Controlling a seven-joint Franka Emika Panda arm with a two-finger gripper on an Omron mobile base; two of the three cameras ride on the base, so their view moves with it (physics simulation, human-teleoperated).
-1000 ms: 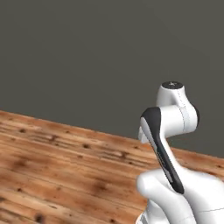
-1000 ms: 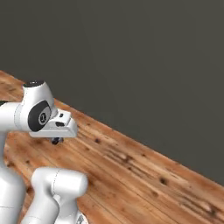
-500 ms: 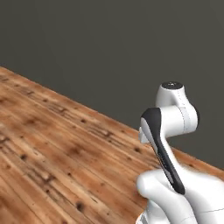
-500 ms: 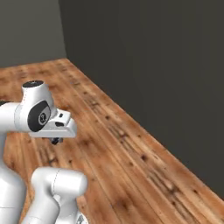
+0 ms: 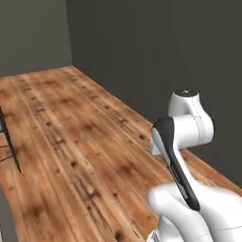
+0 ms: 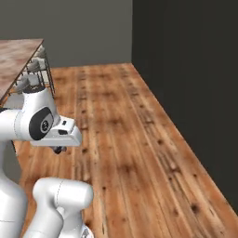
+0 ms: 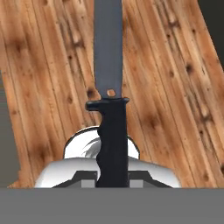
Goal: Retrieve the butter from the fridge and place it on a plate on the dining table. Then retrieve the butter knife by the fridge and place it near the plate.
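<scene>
The butter knife (image 7: 109,83) is dark and almost black, and in the hand view its handle rises from the bottom with the blade pointing up over the wooden floor. My gripper (image 7: 113,177) is shut on the handle. In the right base view the gripper (image 6: 58,149) hangs under the white hand, folded close to the arm. A corner of the dining table (image 6: 16,53), with its brown-and-cream marbled top, shows at the upper left of that view. The butter, the plate and the fridge are out of view.
Wooden plank floor (image 5: 71,142) stretches ahead. A dark wall (image 6: 195,69) runs along the right and a grey wall (image 5: 28,33) closes the far end. Thin dark legs (image 5: 9,142) stand at the left edge, and dark wire-frame legs (image 6: 44,69) stand by the table.
The whole picture has swung as the base turns: the room's far corner and the table's edge have come into sight. The arm keeps its folded pose with the knife in its grip.
</scene>
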